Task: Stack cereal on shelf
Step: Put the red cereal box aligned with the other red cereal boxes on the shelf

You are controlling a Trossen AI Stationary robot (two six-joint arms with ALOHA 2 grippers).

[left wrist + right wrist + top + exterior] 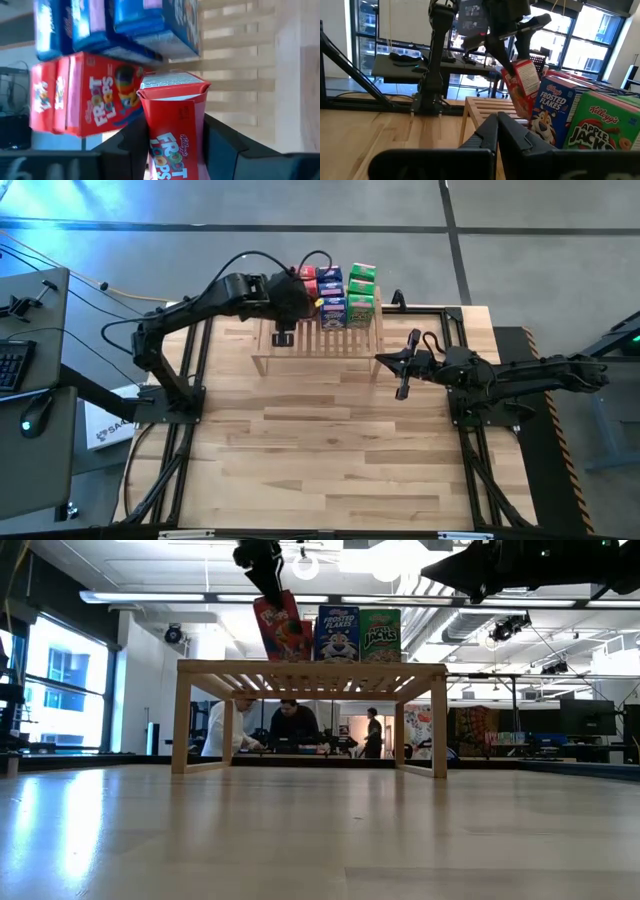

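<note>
One small red cardboard Froot Loops cereal box (172, 125) is clamped in my left gripper (172, 150), a finger (127, 145) on each broad face. Its long axis runs roughly vertical but tilted: in the low view the box (281, 628) leans, top end up in the gripper (262, 565), bottom edge at the slats of the light natural-wood slatted shelf (310, 668). I can't tell whether it touches down or hangs just clear.

Position: the red end of the row at the back of the shelf (300, 345), just beside the upright blue Frosted Flakes box (337, 634), with the green Apple Jacks box (380, 635) past that.

View differences:
- High view: shows the boxes sit in rows several deep, red (308, 278), blue (331, 292), green (361, 290); left gripper (296, 300) covers the held box there.
- Left wrist view: sealed top flap of the held box faces the camera; more red boxes (80, 95) and blue boxes (125, 25) behind it.
- Right wrist view: the tilt shows clearly (522, 87).

My right gripper (497, 127) waits over the wooden tabletop (330, 450) just off the shelf's right end, fingers together, holding nothing.

People sit in the room behind the shelf (290, 730).
</note>
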